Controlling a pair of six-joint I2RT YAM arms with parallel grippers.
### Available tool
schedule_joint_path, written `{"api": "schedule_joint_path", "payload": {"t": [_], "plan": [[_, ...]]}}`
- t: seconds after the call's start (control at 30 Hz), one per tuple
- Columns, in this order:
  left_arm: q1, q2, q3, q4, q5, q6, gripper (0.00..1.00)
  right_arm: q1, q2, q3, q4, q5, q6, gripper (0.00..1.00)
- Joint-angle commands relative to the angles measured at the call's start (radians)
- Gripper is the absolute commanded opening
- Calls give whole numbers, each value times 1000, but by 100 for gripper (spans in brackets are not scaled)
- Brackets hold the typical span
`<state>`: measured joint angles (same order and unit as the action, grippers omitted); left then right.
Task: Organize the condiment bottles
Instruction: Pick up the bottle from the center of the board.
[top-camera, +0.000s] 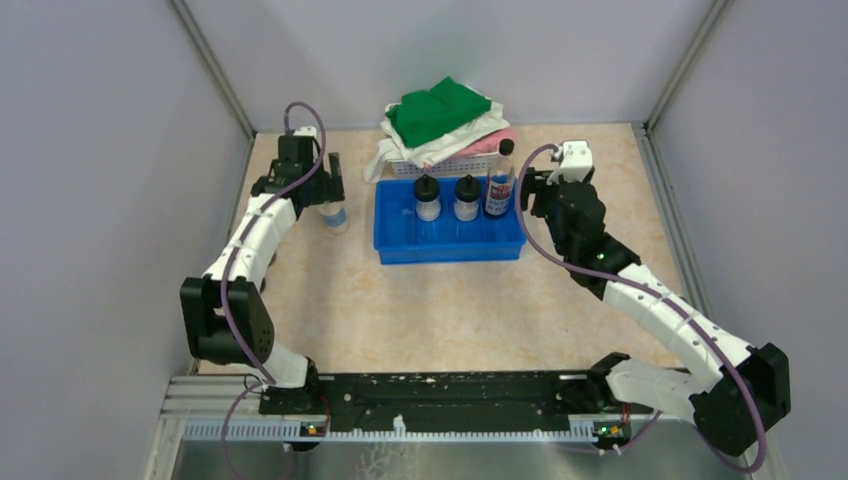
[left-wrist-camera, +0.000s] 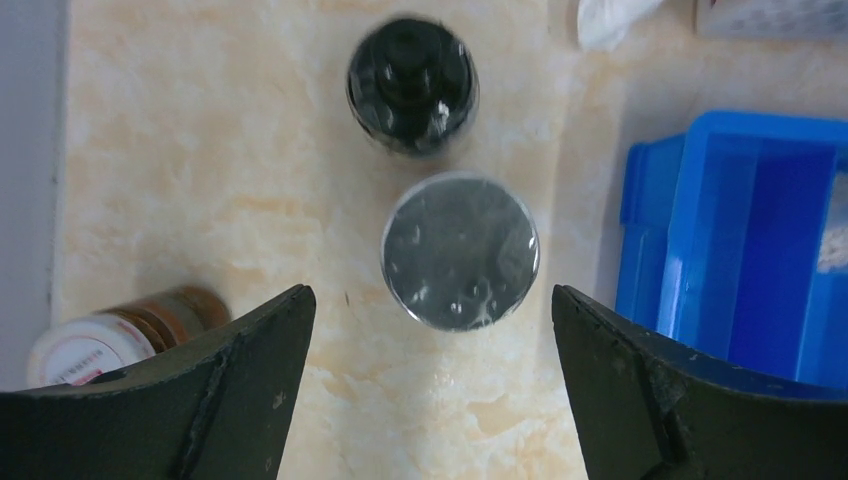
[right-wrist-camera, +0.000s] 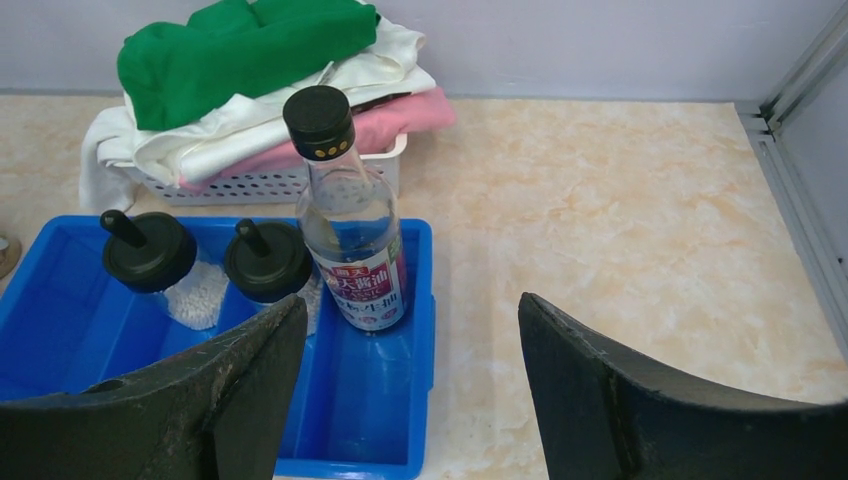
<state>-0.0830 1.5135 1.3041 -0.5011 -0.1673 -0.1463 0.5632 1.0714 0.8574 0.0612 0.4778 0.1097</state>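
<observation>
1. The left gripper, jaws spread, hangs over the silver-capped jar on the table left of the blue tray: probably lining up a pick.
2. Next it should lower, straddle the cap and close.
3. Farther right, the right gripper, spread and empty, faces the tall bottle in the tray.
</observation>
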Motion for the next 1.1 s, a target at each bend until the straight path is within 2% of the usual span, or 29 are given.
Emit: {"api": "schedule_joint_path", "payload": {"t": [0.0, 0.27, 0.63, 0.9, 1.07], "plan": [[-4, -42, -81, 15, 50, -27, 94, 13, -11, -4, 33, -10, 18, 77], [-6, -4, -105, 53, 47, -47, 93, 11, -14, -11, 27, -9, 14, 77], [-14, 0, -165, 225, 41, -56, 91, 12, -4, -29, 35, -14, 12, 77], [-17, 37, -172, 244, 36, -73, 84, 11, -2, -42, 41, -19, 11, 77], [-17, 52, -173, 262, 18, -73, 84, 11, -4, -54, 44, -25, 18, 77]]}}
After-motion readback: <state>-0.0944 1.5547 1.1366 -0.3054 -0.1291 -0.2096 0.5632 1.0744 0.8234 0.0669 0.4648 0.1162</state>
